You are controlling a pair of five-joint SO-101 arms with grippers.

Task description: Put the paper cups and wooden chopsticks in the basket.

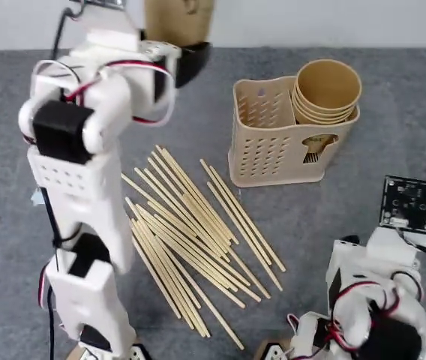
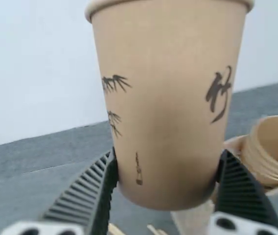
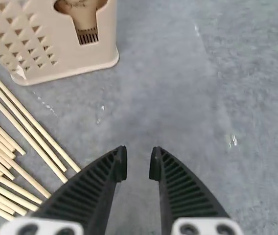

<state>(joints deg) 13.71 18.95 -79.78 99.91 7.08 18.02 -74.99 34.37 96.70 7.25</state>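
- Two-compartment basket (image 1: 273,142) standing upright on the grey surface (image 1: 393,150), far side of the high view, a bit right of centre.
- Loads of wooden chopsticks (image 1: 190,232) lying loose just in front of the basket, between the two arms, long axes all running diagonally, far-left to near-right.
- Stack of paper cups (image 1: 327,90) already nested in the basket's right-hand compartment, mouths up.
- One more paper cup (image 2: 168,98) held upright off the surface, left of the basket in the high view.
- Left fingers (image 2: 87,196) clamped on that cup's lower wall, one each side. Best guess for the next move: across over the stack, then straight down, keeping it upright.
- Right fingers (image 3: 100,186) a little apart with nothing between them, low over bare surface near the basket's corner, chopstick ends close by.
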